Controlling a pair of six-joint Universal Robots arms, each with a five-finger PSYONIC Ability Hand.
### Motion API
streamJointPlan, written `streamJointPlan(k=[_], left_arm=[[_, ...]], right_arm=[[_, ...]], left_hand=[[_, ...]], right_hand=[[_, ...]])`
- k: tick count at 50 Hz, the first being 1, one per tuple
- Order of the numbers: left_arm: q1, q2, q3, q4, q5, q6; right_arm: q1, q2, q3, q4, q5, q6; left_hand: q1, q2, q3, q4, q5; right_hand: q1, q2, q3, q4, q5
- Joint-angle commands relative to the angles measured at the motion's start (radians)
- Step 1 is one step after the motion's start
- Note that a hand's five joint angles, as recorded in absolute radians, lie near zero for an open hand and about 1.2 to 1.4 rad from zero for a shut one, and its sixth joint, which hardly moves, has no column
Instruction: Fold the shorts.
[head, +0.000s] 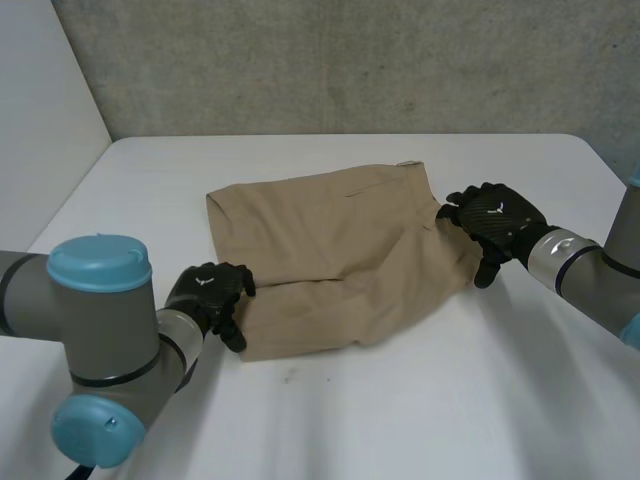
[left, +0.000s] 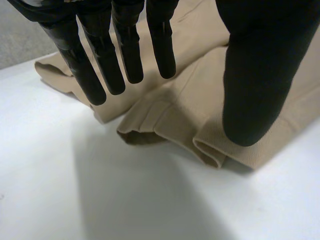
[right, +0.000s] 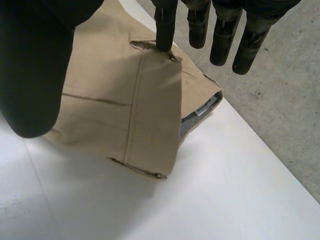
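Note:
Tan shorts (head: 330, 250) lie folded and flat in the middle of the white table (head: 450, 400). My left hand (head: 210, 290) hovers at their near left corner, over the leg hems (left: 185, 120). Its fingers (left: 95, 75) are straight and its thumb (left: 255, 75) stands apart, with nothing between them. My right hand (head: 497, 215) is at the shorts' right edge, by the waistband (right: 150, 100). One straight fingertip (right: 165, 30) touches the waistband and the thumb (right: 35, 75) is spread wide above the cloth. A small label (right: 204, 106) shows inside the waistband opening.
My left arm's elbow (head: 100, 340) bulks over the table's near left. A concrete wall (head: 350, 60) stands behind the table. Past the waistband the table's edge gives way to the grey wall (right: 280, 110). Bare table lies in front of the shorts.

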Motion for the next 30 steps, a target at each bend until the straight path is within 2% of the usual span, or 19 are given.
streamJointPlan(k=[1, 11, 26, 28, 30], left_arm=[[0.001, 0.042, -0.021, 0.001, 0.0, -0.002], [-0.012, 0.046, -0.038, 0.0, 0.0, -0.005], [-0.058, 0.129, -0.121, -0.017, 0.002, -0.011], [-0.058, 0.138, -0.134, -0.017, 0.003, -0.01], [-0.063, 0.14, -0.141, -0.019, 0.003, -0.01]], right_arm=[[-0.011, -0.065, 0.067, -0.002, -0.008, 0.0], [-0.052, -0.041, 0.079, -0.014, -0.049, -0.022], [-0.049, 0.097, 0.023, -0.094, -0.063, -0.134], [-0.049, 0.106, 0.01, -0.095, -0.061, -0.134], [-0.048, 0.115, -0.002, -0.095, -0.058, -0.134]], left_hand=[[0.071, 0.073, 0.074, 0.068, 0.073], [0.074, 0.076, 0.077, 0.071, 0.076], [0.089, 0.091, 0.092, 0.086, 0.091], [0.089, 0.091, 0.092, 0.086, 0.091], [0.092, 0.094, 0.095, 0.089, 0.094]], right_hand=[[-0.112, -0.128, -0.131, -0.132, -0.146], [0.196, 0.18, 0.177, 0.176, 0.162], [0.216, 0.201, 0.198, 0.197, 0.183], [0.275, 0.259, 0.256, 0.255, 0.242], [0.453, 0.438, 0.435, 0.434, 0.42]])
